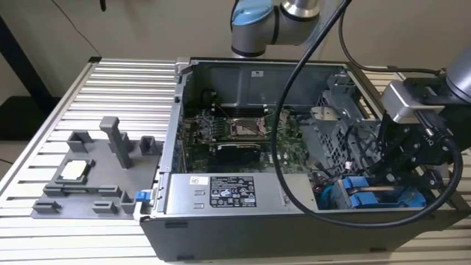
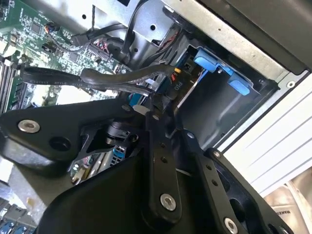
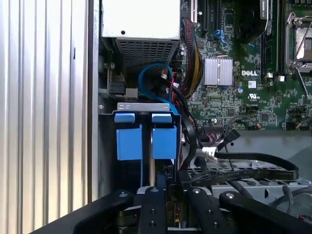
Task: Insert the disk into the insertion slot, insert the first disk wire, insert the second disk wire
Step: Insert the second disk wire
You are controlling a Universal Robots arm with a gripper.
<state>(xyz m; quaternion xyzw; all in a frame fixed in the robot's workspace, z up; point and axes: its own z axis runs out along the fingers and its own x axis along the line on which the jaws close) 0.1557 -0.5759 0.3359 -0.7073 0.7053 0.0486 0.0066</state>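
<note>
The disk sits inside the insertion slot, the dark metal cage at the case's corner on the exterior view's right. Its blue end tabs face out of the cage, and they show again as blue tabs against the cage wall. My gripper reaches down into that bay from above. In the second wrist view the gripper is shut on a small disk wire plug, right beside a black connector at the disk's end. A black disk wire trails back over the board.
The open computer case holds a green motherboard and a silver power-supply box. A flat black cable and a wire bundle lie beside the cage. A grey fixture tray stands on the ribbed table at the exterior view's left.
</note>
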